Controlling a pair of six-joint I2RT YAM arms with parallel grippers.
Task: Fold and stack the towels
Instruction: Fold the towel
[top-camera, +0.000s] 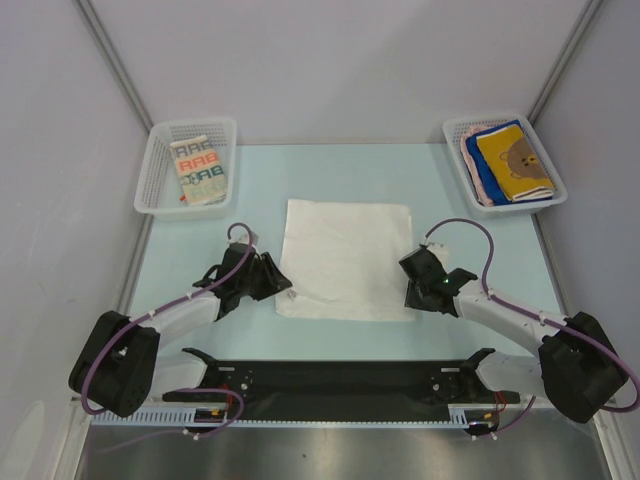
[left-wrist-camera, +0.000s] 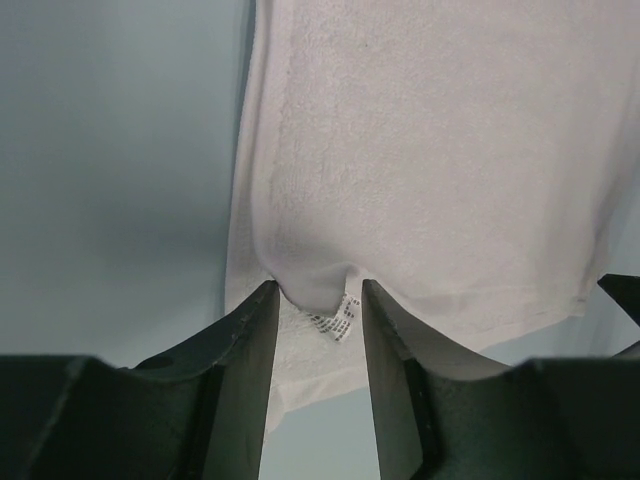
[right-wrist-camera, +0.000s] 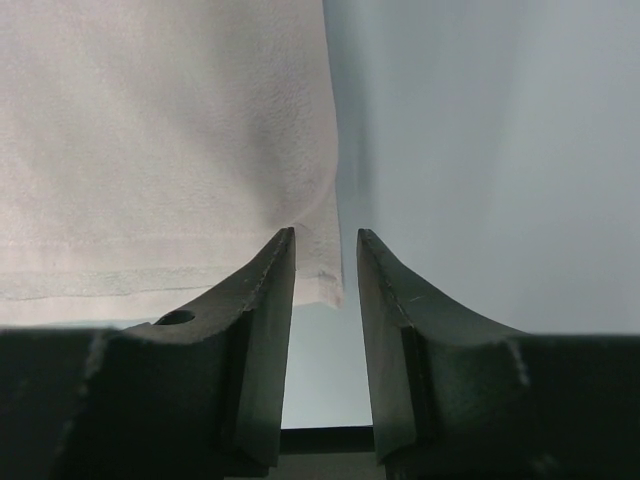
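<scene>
Both near corners of white towel (top-camera: 350, 255) straddled: left gripper (left-wrist-camera: 318, 288) jaws apart around puckered cloth, hold uncertain; right gripper (right-wrist-camera: 326, 235) jaws narrowly open.

Five towels are in view: one plain white towel (top-camera: 345, 258), one cream lettered towel (top-camera: 198, 170), one yellow-orange bear towel (top-camera: 515, 160), one blue towel (top-camera: 484, 172) and one pinkish towel (top-camera: 472, 155). There are two white mesh baskets, the left basket (top-camera: 147, 192) holding one towel and the right basket (top-camera: 453, 138) holding three. There are two arms and two grippers, the left gripper (top-camera: 281, 287) and the right gripper (top-camera: 410, 293).
</scene>
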